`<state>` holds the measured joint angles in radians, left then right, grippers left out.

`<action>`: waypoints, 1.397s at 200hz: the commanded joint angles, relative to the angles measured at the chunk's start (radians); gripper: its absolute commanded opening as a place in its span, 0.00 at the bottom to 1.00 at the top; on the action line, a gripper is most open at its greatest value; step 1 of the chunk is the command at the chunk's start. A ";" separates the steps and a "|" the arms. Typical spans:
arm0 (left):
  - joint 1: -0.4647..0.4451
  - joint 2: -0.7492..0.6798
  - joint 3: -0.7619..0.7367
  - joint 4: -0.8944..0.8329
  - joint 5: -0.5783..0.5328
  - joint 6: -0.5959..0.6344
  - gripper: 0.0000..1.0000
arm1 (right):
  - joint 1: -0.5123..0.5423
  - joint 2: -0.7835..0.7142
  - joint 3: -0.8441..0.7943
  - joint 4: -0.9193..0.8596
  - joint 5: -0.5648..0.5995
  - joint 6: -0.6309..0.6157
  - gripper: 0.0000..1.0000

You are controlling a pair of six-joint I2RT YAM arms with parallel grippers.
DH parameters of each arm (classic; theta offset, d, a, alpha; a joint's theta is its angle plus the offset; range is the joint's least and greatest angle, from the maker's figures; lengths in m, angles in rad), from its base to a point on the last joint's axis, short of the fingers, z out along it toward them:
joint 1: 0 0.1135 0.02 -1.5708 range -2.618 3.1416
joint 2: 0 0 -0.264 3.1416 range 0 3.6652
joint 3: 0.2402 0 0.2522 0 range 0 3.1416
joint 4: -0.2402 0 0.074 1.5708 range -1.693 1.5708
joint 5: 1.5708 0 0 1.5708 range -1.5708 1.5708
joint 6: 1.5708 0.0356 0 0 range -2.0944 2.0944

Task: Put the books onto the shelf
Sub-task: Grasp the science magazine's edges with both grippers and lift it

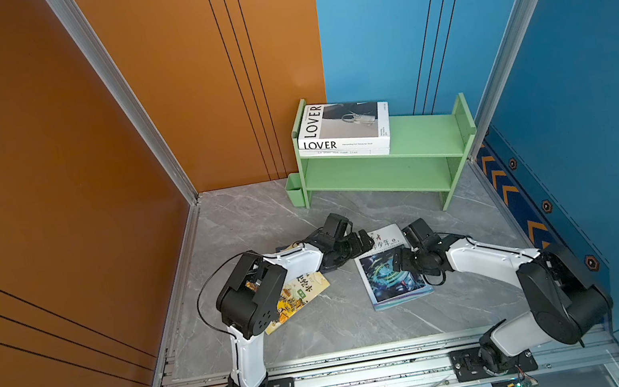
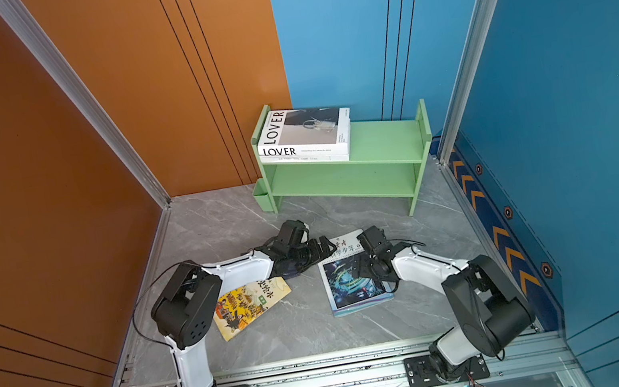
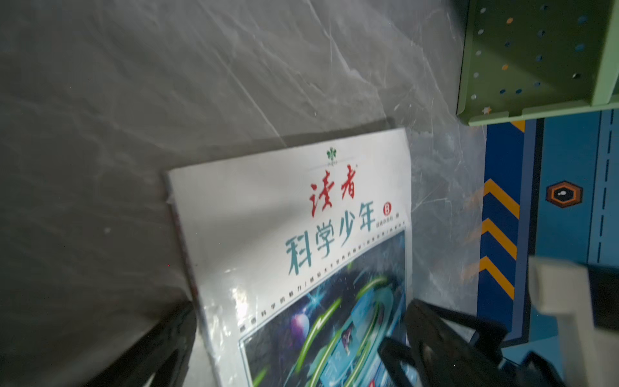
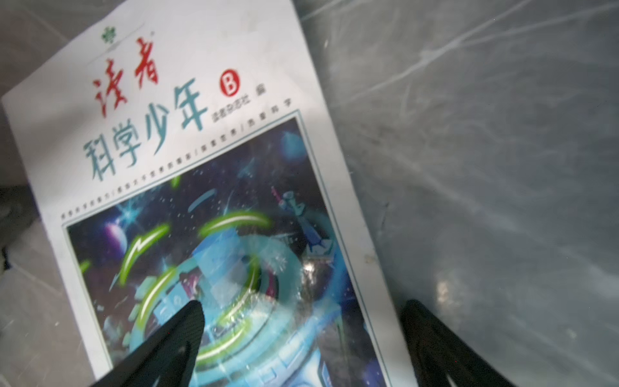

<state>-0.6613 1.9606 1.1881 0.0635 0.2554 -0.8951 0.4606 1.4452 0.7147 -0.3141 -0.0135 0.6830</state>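
The step in hand is judged to be the pickup of the teal book [image 1: 392,276], which lies flat on the table [image 1: 333,325] in front of the shelf [image 1: 422,134] and apart from it. Two books are already stored on the shelf's upper tier, at the end that carries the cup [image 1: 294,194]: the "LOVER" book [image 1: 345,123] is stacked on a second white book [image 1: 339,155]. A yellow book [image 1: 300,295] is also left on the table in front of the shelf, toward its cup end, partly hidden by the left arm [image 1: 293,258]. Both grippers are released, with jaws spread and nothing held. The left gripper [image 1: 361,242] is placed low at the teal book's edge on the cup side. The right gripper [image 4: 301,331] is set astride the opposite edge, with one finger [image 4: 181,331] over the cover and the other over bare table. At least two books remain to be stored. For the next move, one edge of the thin book must be raised so that a finger can be slid beneath. The other gripper may be needed as a stop, since the glossy cover is likely to slide.
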 commanded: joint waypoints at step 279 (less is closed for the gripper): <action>-0.063 -0.138 -0.427 0.800 0.125 -0.373 0.70 | 0.073 0.193 0.060 0.151 -0.015 0.029 0.83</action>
<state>-0.7105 1.8011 0.7792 0.6334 0.3004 -1.1759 0.5488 1.6344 0.8314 -0.2581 0.1757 0.6807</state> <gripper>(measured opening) 0.714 0.830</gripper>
